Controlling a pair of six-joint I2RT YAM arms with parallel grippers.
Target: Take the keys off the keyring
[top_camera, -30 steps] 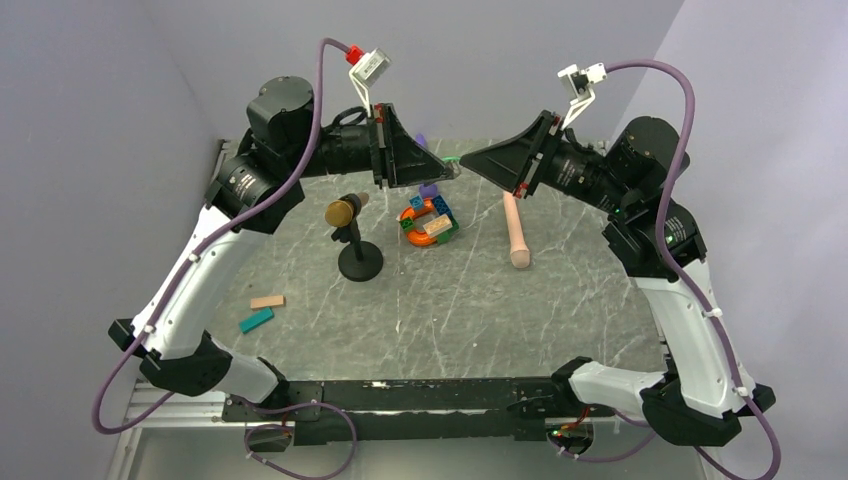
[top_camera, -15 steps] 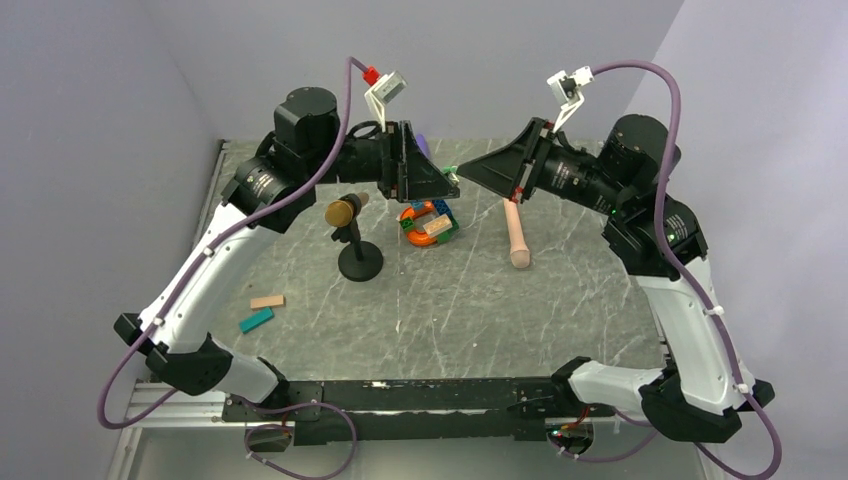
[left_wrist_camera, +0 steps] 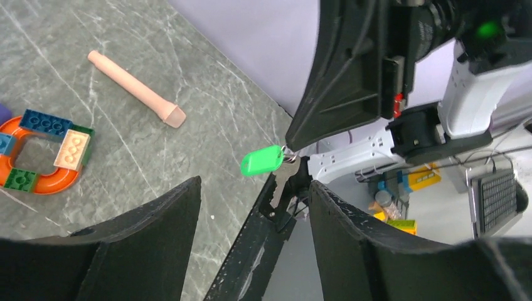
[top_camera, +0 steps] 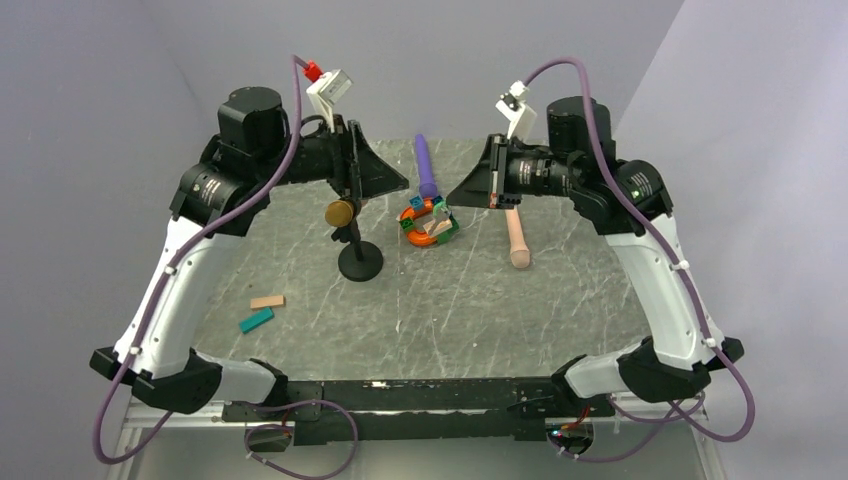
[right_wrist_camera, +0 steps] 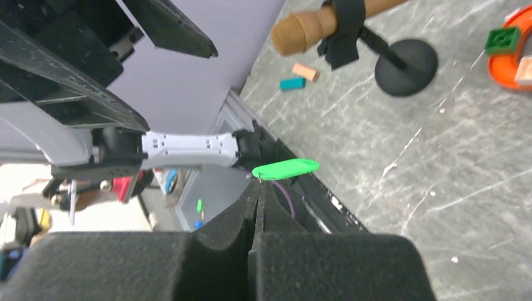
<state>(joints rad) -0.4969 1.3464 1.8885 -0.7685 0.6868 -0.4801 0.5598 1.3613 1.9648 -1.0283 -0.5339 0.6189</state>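
**R gripper pinches keyring, L gripper open**

R gripper [right_wrist_camera: 258,188] is closed tight, tips clamped at the keyring [left_wrist_camera: 288,152], held in the air over the toy blocks [top_camera: 430,225] at the far side of the table [top_camera: 560,300]. Green tag [left_wrist_camera: 261,160] sticks out sideways from the tips, and a silver key [left_wrist_camera: 280,183] hangs below it. L gripper [left_wrist_camera: 254,183] faces them w/ fingers wide apart, near but not touching.
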